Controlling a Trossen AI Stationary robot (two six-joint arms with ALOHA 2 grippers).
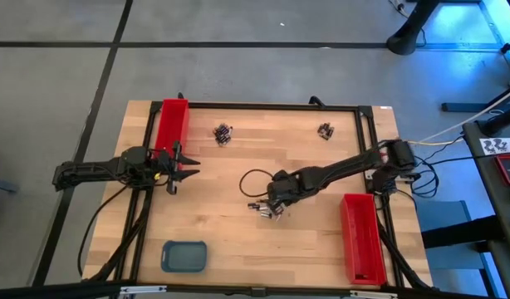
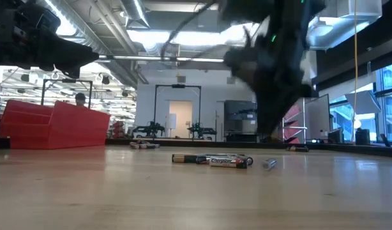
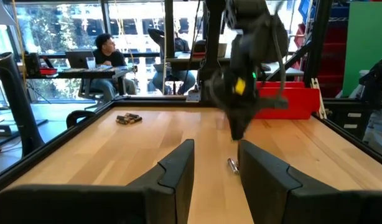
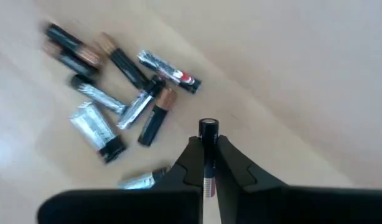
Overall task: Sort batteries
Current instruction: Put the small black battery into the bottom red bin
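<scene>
A loose pile of batteries (image 4: 122, 102) lies on the wooden table mid-way across, also seen as the middle pile (image 1: 269, 210) and as cells (image 2: 212, 160) in the low view. Two smaller battery clusters (image 1: 224, 133) (image 1: 325, 130) lie near the far edge. My right gripper (image 1: 277, 198) hovers over the middle pile, shut on one dark battery (image 4: 208, 132). My left gripper (image 1: 183, 171) waits open by the table's left side, next to a red tray (image 1: 172, 124); its fingers (image 3: 178, 171) show in the left wrist view, with a single cell (image 3: 232, 164) beyond them. My right gripper pinches one dark battery between its two fingertips (image 4: 192, 158). The fingers come slanting from above, and the battery lies along them. Its capped end (image 4: 208, 126) sticks out past the tips. It is held clear of the pile and the table.
A second red tray (image 1: 363, 237) lies near the right edge toward the front. A small blue-grey tray (image 1: 184, 256) sits near the front left. A dark cable loops in the air from my right arm's wrist. People sit beyond the table (image 3: 107, 53).
</scene>
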